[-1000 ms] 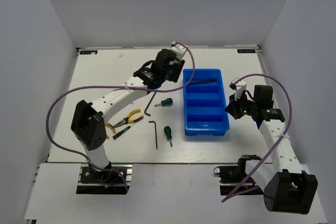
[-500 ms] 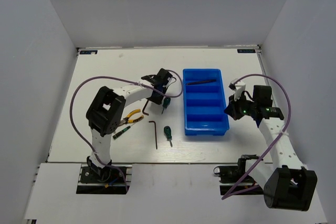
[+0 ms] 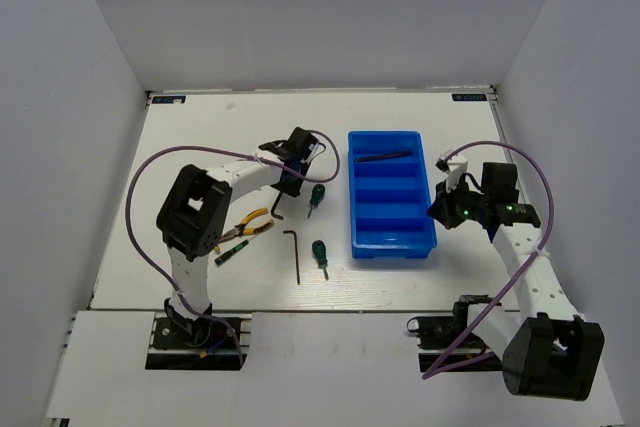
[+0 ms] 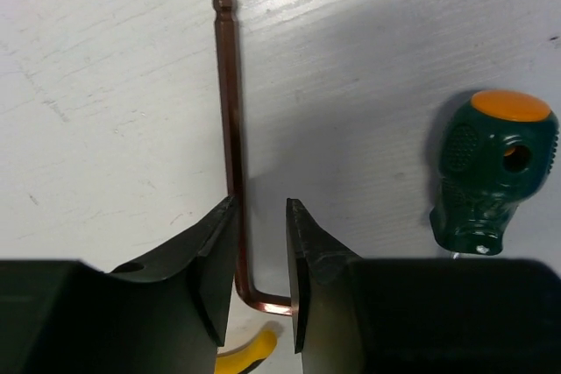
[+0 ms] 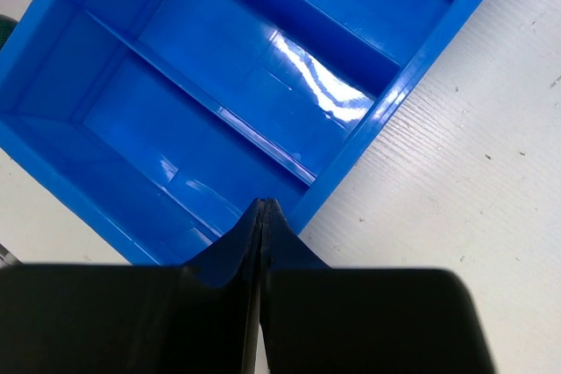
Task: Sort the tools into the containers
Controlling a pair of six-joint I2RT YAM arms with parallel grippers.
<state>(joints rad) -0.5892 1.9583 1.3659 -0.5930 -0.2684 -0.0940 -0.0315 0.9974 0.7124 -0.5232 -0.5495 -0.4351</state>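
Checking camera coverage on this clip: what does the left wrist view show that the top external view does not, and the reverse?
Only left wrist: the left gripper with open jaws straddling the thin L-shaped metal hex key, its ball tip, and the orange cap on the stubby green-handled screwdriver.
Only top external: the bright blue plastic tray, a slim dark tool in its far compartment, the right gripper by its rim, a second hex key and a second screwdriver.
Both: the straddled key, that screwdriver, the white table.
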